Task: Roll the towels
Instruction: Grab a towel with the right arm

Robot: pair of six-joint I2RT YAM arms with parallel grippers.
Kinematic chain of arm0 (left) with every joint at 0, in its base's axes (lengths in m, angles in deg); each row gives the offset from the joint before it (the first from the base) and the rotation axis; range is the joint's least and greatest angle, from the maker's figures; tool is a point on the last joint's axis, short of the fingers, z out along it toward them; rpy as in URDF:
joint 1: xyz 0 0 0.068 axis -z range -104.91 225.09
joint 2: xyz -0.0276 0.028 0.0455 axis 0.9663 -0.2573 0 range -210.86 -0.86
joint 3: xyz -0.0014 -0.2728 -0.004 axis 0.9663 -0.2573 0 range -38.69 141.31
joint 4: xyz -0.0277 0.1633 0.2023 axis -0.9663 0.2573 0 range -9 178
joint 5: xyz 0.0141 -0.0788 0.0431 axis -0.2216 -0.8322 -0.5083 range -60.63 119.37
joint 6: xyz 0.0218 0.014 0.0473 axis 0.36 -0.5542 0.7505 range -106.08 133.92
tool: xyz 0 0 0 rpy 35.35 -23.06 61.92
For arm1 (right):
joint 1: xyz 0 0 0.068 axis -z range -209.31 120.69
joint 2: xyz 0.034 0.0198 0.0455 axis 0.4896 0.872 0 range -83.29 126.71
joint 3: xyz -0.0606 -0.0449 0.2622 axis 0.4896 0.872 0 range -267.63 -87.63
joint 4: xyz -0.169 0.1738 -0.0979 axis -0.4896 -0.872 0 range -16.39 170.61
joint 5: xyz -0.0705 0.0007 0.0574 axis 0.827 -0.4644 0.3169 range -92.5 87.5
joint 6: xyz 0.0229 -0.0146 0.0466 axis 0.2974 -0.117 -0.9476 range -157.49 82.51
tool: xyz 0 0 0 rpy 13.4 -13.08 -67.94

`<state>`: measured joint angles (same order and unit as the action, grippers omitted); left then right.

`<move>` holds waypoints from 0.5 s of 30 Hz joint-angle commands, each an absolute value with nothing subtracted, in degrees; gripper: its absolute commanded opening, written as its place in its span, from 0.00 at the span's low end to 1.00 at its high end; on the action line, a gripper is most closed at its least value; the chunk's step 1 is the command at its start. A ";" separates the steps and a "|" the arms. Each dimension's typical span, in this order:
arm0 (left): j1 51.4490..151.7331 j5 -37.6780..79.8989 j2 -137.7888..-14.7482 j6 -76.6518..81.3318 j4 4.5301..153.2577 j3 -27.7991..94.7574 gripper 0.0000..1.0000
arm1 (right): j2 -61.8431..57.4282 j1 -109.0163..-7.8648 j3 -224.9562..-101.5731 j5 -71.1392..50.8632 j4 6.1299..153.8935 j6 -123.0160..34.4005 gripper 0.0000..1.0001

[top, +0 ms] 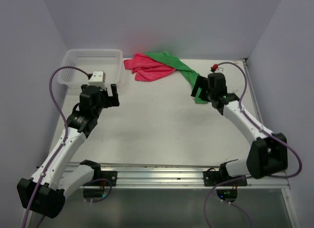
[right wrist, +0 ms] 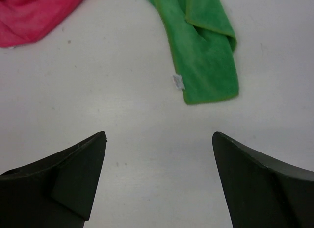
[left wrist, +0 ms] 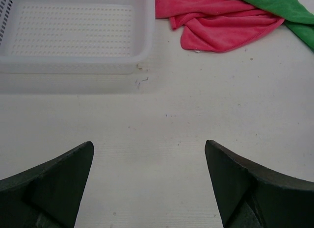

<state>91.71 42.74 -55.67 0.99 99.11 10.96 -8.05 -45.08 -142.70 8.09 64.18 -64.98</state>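
A: When viewed from above, found the towels where?
B: Found both at the far edge of the table [top: 162, 125]: pink-red towel [top: 147, 70] crumpled, just beside the white basket [top: 93, 51]; green towel [top: 179, 66] overlapping it, twisted, trailing toward the right gripper [top: 208, 94].
A: And from the left wrist?
B: Saw the left gripper [left wrist: 149, 179] with jaws spread wide, holding nothing, near the basket.
A: Right wrist?
B: Likewise spread wide, empty. Noticed a small white tag [right wrist: 177, 82] on the green towel's hem; could not read it.

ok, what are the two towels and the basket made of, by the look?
Green towel: soft fleecy cloth, probably microfibre; matte nap, hemmed edge, small sewn tag.
Pink-red towel: same fuzzy cloth, limp folds.
Basket: white moulded plastic, faint sheen, perforated floor.
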 commanded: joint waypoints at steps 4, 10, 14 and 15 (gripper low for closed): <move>91.44 40.36 -55.97 0.91 98.84 11.49 1.00 | 18.19 -45.75 -174.25 8.92 55.32 -58.94 0.91; 91.44 35.70 -56.41 0.56 98.05 11.23 1.00 | 41.31 -47.42 -202.54 5.49 50.22 -57.80 0.82; 91.44 33.68 -56.59 0.65 98.14 11.14 1.00 | 56.09 -47.33 -221.81 13.92 41.33 -53.41 0.82; 91.44 33.33 -56.59 0.82 98.22 11.32 1.00 | 57.67 -47.33 -224.97 15.94 40.54 -52.79 0.83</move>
<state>91.71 36.22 -56.54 0.99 99.11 10.96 53.44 -47.20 -216.77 8.75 49.80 -57.13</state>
